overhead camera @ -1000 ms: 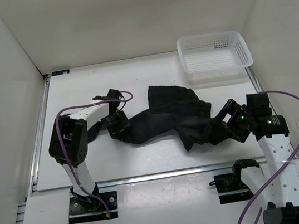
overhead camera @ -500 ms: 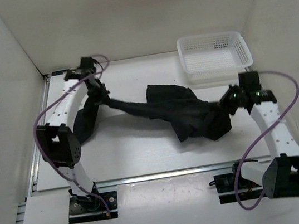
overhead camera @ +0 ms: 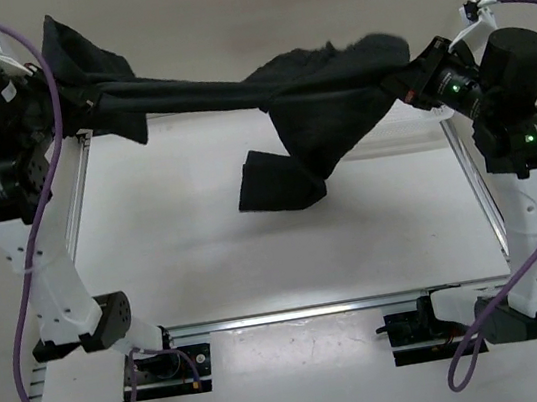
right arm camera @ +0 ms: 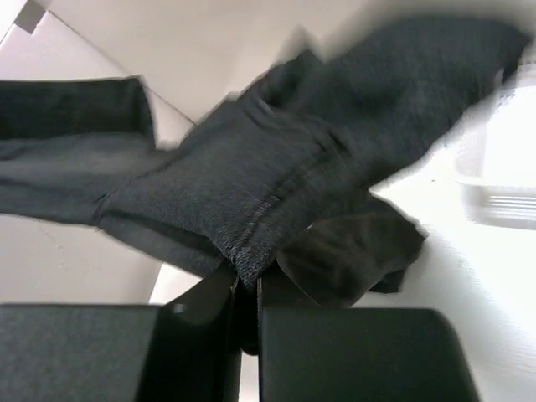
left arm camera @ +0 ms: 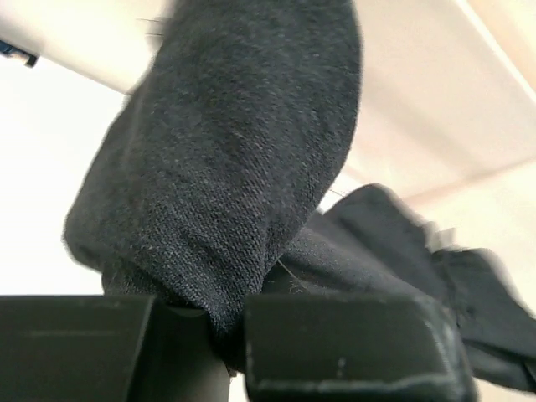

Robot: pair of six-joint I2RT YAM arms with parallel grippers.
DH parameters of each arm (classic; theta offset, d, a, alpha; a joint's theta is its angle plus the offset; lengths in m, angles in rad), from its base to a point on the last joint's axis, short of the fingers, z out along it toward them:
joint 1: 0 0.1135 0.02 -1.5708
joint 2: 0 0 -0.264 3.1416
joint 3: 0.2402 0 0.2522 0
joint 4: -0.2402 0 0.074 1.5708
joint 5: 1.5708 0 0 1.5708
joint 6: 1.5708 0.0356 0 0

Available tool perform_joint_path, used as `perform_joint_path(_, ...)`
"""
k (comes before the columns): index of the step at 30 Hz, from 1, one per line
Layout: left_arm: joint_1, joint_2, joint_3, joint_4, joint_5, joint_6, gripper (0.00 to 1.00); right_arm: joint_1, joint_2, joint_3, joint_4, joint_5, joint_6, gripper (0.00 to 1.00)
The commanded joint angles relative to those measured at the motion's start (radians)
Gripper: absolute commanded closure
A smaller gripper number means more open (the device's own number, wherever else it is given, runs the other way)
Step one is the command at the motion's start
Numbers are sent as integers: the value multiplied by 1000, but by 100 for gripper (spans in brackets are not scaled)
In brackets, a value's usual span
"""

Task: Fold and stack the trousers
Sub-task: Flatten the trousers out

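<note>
The black trousers hang stretched in the air between both raised arms, above the table. My left gripper is shut on one end at the upper left; in the left wrist view the cloth bunches between the jaws of that gripper. At the upper right, my right gripper is shut on the other end, a stitched edge pinched in the right gripper. A loose part of the trousers sags down above the table in the middle.
The white mesh basket shows blurred at the right edge of the right wrist view; in the top view the trousers and right arm hide it. White walls enclose the table on three sides.
Both grippers shut on the trousers' ends and rose high, the left arm up and left, the right arm up. The trousers left the table and now hang stretched between them.
</note>
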Motion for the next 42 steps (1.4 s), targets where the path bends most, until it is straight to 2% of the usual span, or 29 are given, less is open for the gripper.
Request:
perform_joint_path(1,25,30,-37,1,5,51,90,-11,-57,-33,-25,123,-65,100)
perform_joint_path(5,-1,150,-131,73,18,101,90,-11,-177,-256,-36,361,-53,100)
perform_joint_path(6,-10,217,-146,111,28,112,90,-11,-195,-390,-24,401,-43,100)
perform_joint_path(7,-10,260,-146,123,28,123,84,-11,-229,-463,-24,433,-43,100)
perform_joint_path(8,-10,309,-146,124,51,147,72,-11,-246,-540,-24,475,-20,100)
perform_joint_path(9,-10,422,-110,105,68,158,34,-11,-261,-616,0,533,-11,100)
perform_joint_path(10,-10,480,-64,69,91,169,24,-11,-287,-682,1,553,7,100)
perform_joint_path(11,-25,526,31,-29,125,192,21,-20,-297,-785,1,564,17,100)
perform_joint_path(12,-36,554,45,-65,125,192,18,-20,-297,-818,1,564,17,100)
perform_joint_path(13,-50,533,21,-65,115,203,10,-20,-309,-839,1,552,30,100)
perform_joint_path(15,-102,450,-176,8,50,215,8,-20,-318,-855,10,542,30,100)
perform_joint_path(16,-116,351,-264,39,35,215,10,-20,-318,-855,10,542,30,100)
perform_joint_path(19,-154,180,-615,123,10,201,71,-20,-283,-818,10,562,6,100)
perform_joint_path(20,-165,146,-701,139,10,186,88,-20,-272,-809,10,562,-3,100)
perform_joint_path(21,-194,117,-869,162,42,168,90,-29,-263,-798,19,562,-3,100)
perform_joint_path(23,-245,45,-1014,272,76,140,90,-29,-235,-777,28,529,-3,100)
perform_joint_path(24,-309,45,-1085,298,76,120,90,-29,-222,-777,43,517,-3,100)
perform_joint_path(25,-346,45,-1085,311,65,106,73,-29,-212,-777,44,504,-3,100)
perform_joint_path(26,-377,98,-1085,311,49,106,61,-29,-212,-768,56,495,-3,100)
perform_joint_path(28,-458,155,-1036,311,10,79,25,-29,-189,-768,56,484,-13,100)
perform_joint_path(29,-483,220,-1016,311,-10,68,3,-29,-189,-768,56,484,-13,100)
perform_joint_path(30,-519,254,-996,300,-49,47,0,-29,-189,-758,56,484,-23,100)
perform_joint_path(33,-540,385,-920,291,-83,33,0,-29,-189,-748,56,473,-32,100)
perform_joint_path(36,-552,460,-883,291,-108,11,4,-29,-189,-735,47,463,-43,100)
perform_joint_path(42,-552,558,-800,291,-139,-10,6,-39,-199,-735,47,443,-52,100)
